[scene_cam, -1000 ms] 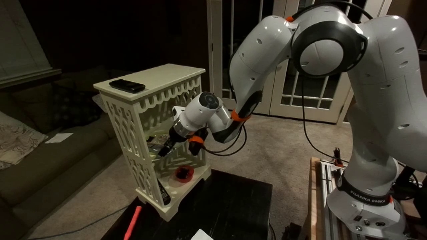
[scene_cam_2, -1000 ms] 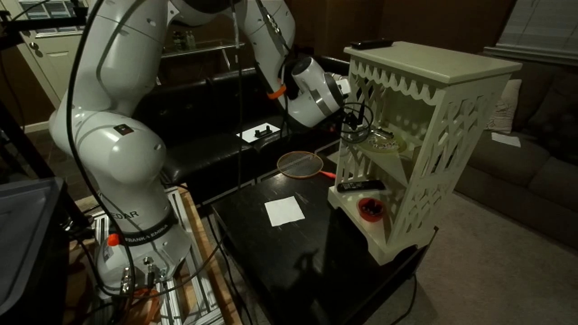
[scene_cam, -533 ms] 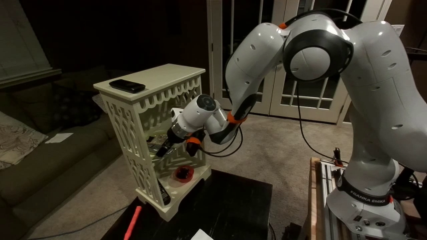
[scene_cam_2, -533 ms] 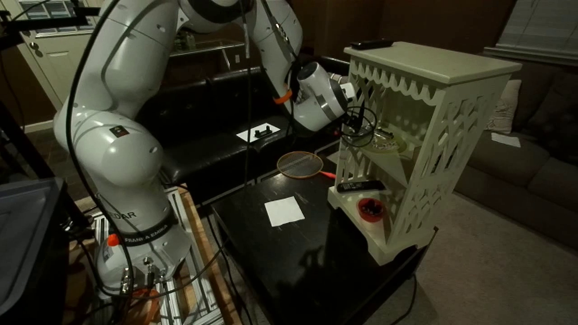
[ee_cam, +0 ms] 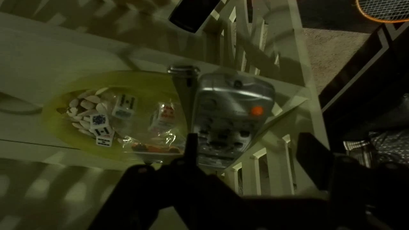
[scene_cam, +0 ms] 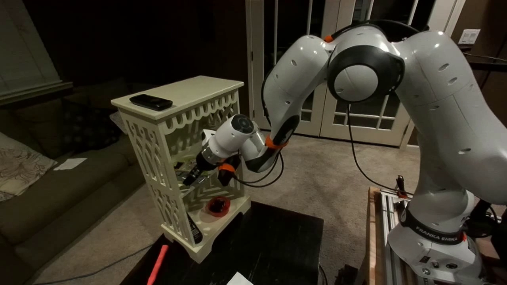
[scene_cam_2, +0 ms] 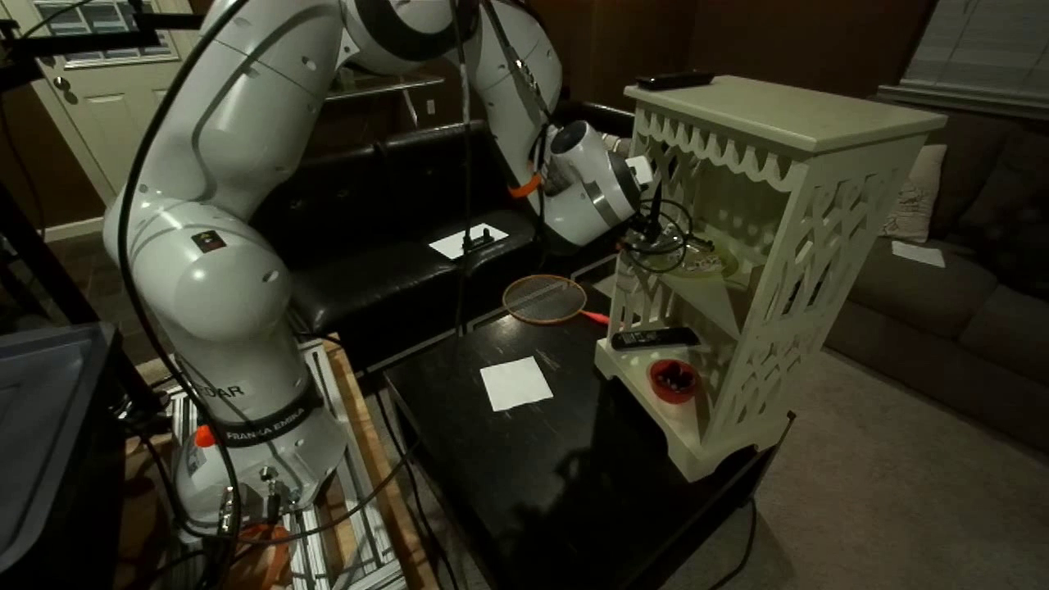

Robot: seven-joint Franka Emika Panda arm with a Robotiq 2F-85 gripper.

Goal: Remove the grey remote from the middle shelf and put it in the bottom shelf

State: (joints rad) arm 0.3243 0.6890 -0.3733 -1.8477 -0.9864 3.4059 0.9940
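The grey remote [ee_cam: 228, 118] with an orange button lies on the middle shelf [ee_cam: 80, 44] beside the lattice side panel, in the wrist view. My gripper [ee_cam: 250, 150] is open and empty. One finger overlaps the remote's edge in the picture; the other is over the side panel. In both exterior views the gripper [scene_cam: 189, 180] [scene_cam_2: 654, 209] is at the rack's front opening at middle-shelf height. The middle shelf's edge [scene_cam_2: 709, 299] shows below it. The bottom shelf [scene_cam: 216, 229] [scene_cam_2: 643, 397] holds a black remote [scene_cam_2: 656, 338] and a red bowl [scene_cam_2: 674, 381].
A yellow dish [ee_cam: 73, 140] with pebbles, dice-like cubes and plastic packets sits beside the grey remote. A black device [scene_cam: 150, 102] lies on the rack's top board [scene_cam: 198, 89]. White paper [scene_cam_2: 516, 383] and a racket [scene_cam_2: 545, 298] lie on the black table [scene_cam_2: 492, 459].
The arm has moved a little lower and toward the rack, bringing the gripper slightly further in at the middle shelf. The rack and the objects seen on it have stayed in place.
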